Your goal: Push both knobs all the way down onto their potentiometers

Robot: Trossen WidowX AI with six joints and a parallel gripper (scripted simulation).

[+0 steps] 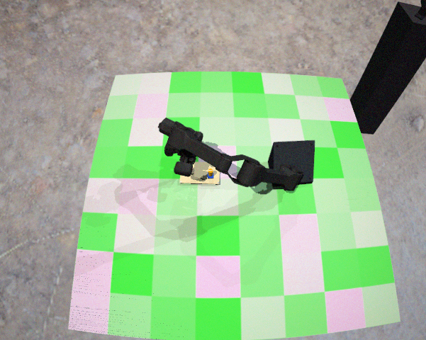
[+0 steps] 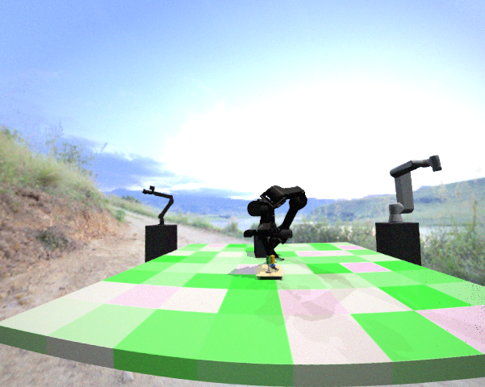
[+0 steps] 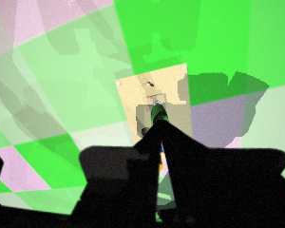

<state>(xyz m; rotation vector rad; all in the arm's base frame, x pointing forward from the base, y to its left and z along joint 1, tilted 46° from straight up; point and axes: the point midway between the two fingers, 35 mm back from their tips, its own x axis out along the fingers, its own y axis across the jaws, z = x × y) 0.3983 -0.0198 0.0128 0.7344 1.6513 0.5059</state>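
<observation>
While the gripper [image 3: 158, 124] sits with its jaws clenched on nothing, tips together just above the green knob [image 3: 159, 113], use them as a blunt pusher. You have the circuit board [image 1: 200, 178] on the table [image 1: 220, 234] beneath the wrist, the green knob near its middle, the orange knob [image 1: 210, 170] on its blue potentiometer [image 1: 210, 175] closer to the arm's base. Press straight down along the shaft, slowly; any sideways lean could lever the potentiometer loose, I judge.
</observation>
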